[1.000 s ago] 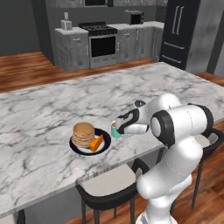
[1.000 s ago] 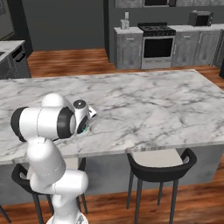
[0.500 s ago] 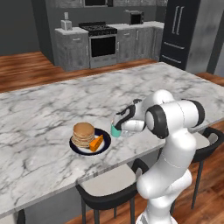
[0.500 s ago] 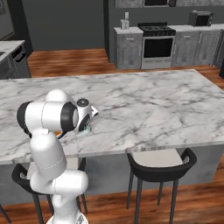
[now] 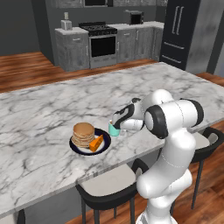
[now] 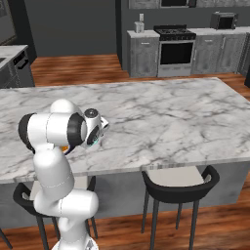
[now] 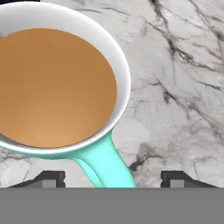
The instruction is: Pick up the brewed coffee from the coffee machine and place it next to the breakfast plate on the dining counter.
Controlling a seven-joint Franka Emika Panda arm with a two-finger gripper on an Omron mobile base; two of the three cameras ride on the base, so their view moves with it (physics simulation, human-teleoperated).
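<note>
The brewed coffee [image 5: 114, 129] stands on the dining counter [image 5: 39, 113], close to the counter's near long edge and just beside the right rim of the breakfast plate [image 5: 90, 143]; whether mug and plate touch cannot be told. The plate carries a stack of tan pancakes [image 5: 83, 134] with an orange wedge [image 5: 96, 143] leaning at the stack's right side, toward the mug. The gripper [image 5: 116, 124] is positioned directly at the mug, on the side away from the plate, with the forearm and wrist reaching in low over the counter's near edge. In the hand view, the mug [image 7: 61, 83] occupies the upper left, with a white rim, a teal-green outer wall and light brown coffee up to the rim; its teal handle [image 7: 107, 164] runs down toward the bottom centre, between the two dark fingertips [image 7: 48, 179], which sit well apart on either side of it. The fingertips show no contact with the handle, so the gripper reads as released, not clamped on the mug. In the right base view, the wrist [image 6: 93, 128] hides most of the mug. Two black stools [image 5: 111, 188] with pale seats stand under the counter's near edge, one on each side of the robot's base. A range with a dark oven door [image 5: 103, 46] is set in grey cabinets along the far wall.
</note>
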